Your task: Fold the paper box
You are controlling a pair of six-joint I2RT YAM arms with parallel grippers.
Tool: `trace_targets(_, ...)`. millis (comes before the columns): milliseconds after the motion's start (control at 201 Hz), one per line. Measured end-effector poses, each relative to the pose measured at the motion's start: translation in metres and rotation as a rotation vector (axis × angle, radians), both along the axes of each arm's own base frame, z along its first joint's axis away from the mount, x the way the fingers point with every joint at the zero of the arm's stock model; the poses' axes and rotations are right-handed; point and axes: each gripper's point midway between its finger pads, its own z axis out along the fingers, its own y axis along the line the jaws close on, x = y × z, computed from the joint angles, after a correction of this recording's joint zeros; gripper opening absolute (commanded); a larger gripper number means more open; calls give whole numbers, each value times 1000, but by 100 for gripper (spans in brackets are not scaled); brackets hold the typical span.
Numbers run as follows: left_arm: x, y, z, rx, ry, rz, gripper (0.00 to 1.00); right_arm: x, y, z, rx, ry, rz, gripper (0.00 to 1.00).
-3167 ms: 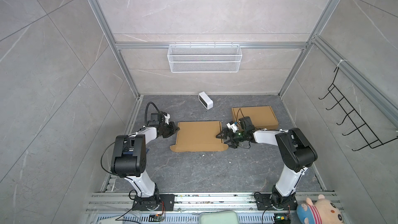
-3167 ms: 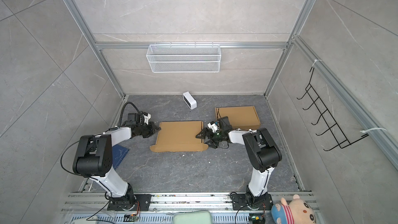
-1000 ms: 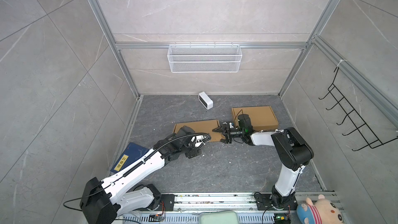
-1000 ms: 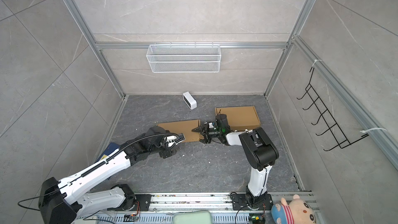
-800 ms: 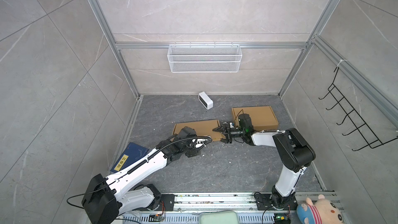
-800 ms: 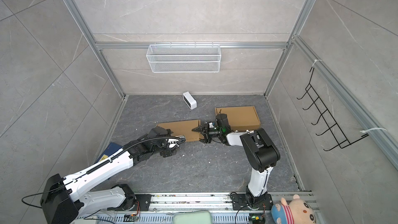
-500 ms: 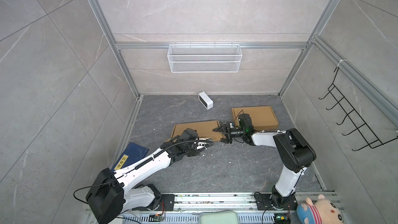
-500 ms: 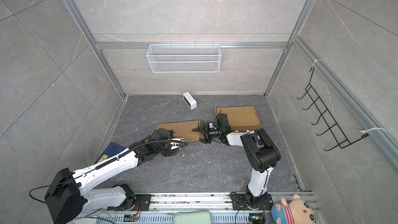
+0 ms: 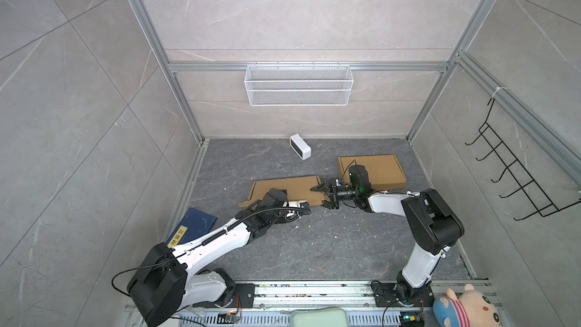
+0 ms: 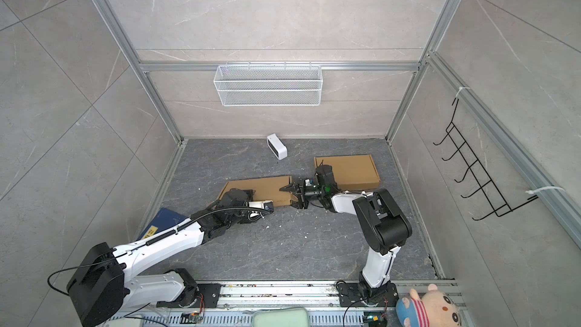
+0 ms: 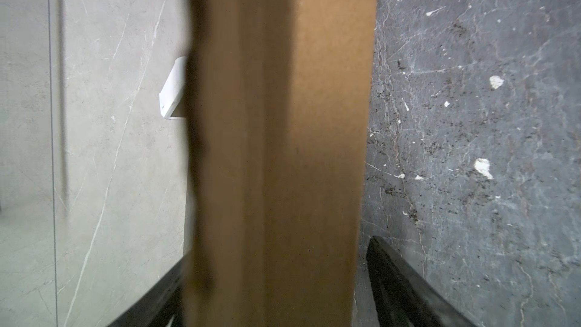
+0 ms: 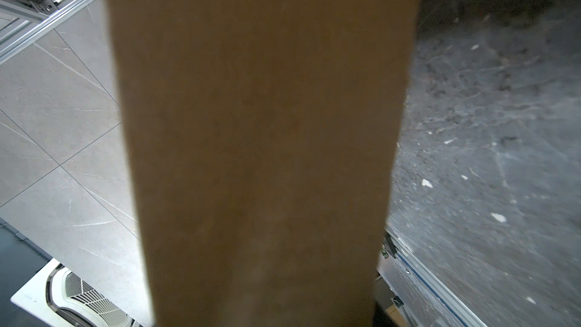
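The paper box (image 9: 286, 187) (image 10: 261, 187) is a brown cardboard piece folded into a long low shape mid-floor, with a small flap (image 9: 246, 204) sticking out at its front left. My left gripper (image 9: 281, 193) (image 10: 246, 192) sits at the middle of its front edge, open, jaws on either side of the cardboard (image 11: 283, 152). One finger (image 11: 396, 281) stands a little clear of the board. My right gripper (image 9: 323, 195) (image 10: 294, 196) is shut on the box's right end, one finger on top and one at the front corner. In the right wrist view the cardboard (image 12: 261, 152) hides the fingers.
A second flat cardboard box (image 9: 382, 169) lies at the back right, behind the right arm. A white device (image 9: 300, 150) lies near the back wall, a blue book (image 9: 193, 228) at the front left. White crumbs (image 9: 311, 223) dot the floor. A wire basket (image 9: 298, 89) hangs on the back wall.
The cardboard, flat and wide three seconds ago, is now folded narrow. In the last second the left gripper slid onto the box's front edge and its jaws narrowed a little. The right gripper stayed put.
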Motion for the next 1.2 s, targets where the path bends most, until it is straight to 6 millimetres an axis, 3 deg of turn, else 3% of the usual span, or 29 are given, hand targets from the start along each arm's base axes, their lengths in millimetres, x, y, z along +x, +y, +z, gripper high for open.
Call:
trace_targets(328,0,1,8,8,-30,-18,61,-5,-1,0,1,15,0,56)
trace_targets(692,0,3,13,9,-44,-15,39,-11,2,11,17,4,13,67)
trace_targets(1204,-2,13,21,15,-37,2,22,-10,1,32,42,-51,4,82)
